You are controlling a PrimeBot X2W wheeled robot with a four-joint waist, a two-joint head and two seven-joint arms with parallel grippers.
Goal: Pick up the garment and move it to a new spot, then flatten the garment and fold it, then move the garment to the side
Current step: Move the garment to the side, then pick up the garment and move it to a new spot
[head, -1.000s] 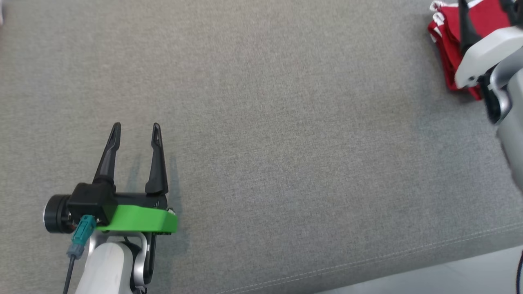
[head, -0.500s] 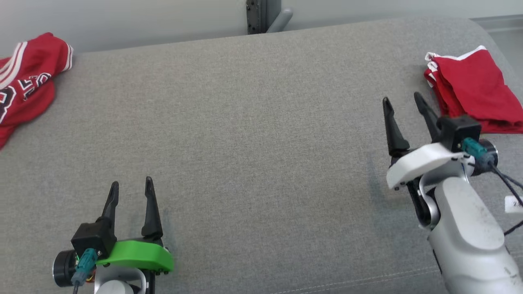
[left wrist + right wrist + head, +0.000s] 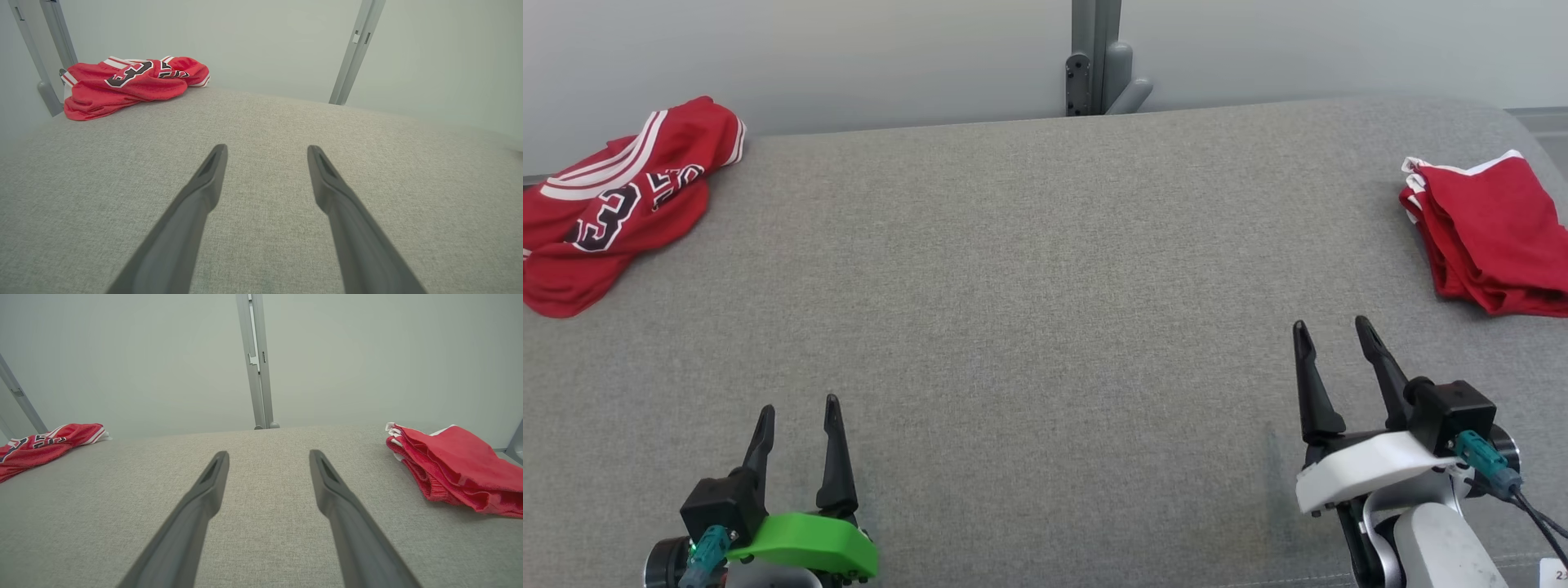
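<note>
A crumpled red garment (image 3: 621,212), a jersey with white stripes and black numbers, lies at the far left back of the grey padded surface (image 3: 1045,286). It also lies far ahead and to the left in the left wrist view (image 3: 130,83). A second red garment (image 3: 1494,245), folded into a stack, rests at the right edge (image 3: 457,469). My left gripper (image 3: 799,408) sits low at the near left, open and empty (image 3: 265,149). At the near right, my right gripper (image 3: 1331,325) is open and empty (image 3: 267,455), short of the folded stack.
A grey metal post (image 3: 1094,57) stands behind the surface's back edge against a pale wall. Another post (image 3: 355,49) shows in the left wrist view. The surface's corner rounds off at the far right.
The head camera has lifted, bringing the back edge and the jersey into view. My right gripper has drawn back from the folded red stack toward the near edge, still open. The left gripper stays open.
</note>
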